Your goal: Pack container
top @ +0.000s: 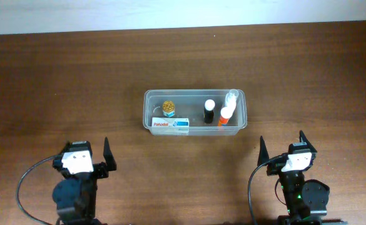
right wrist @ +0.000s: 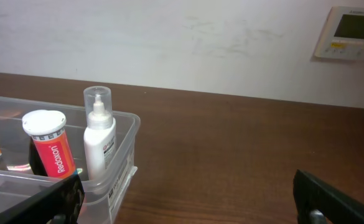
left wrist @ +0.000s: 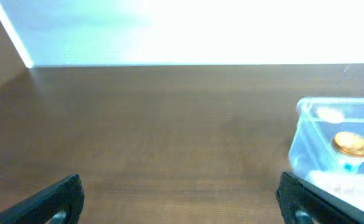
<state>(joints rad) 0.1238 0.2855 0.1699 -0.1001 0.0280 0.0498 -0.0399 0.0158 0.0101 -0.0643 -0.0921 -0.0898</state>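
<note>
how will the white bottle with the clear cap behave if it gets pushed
Tall and narrow, the white bottle looks apt to tip, though the container wall and Redoxon tube should catch it. Smooth plastic, probably slippery.

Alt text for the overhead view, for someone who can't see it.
A clear container holding small bottles and a Panadol box sits centred on a wooden table. The left gripper and right gripper are open below it, touching nothing.
</note>
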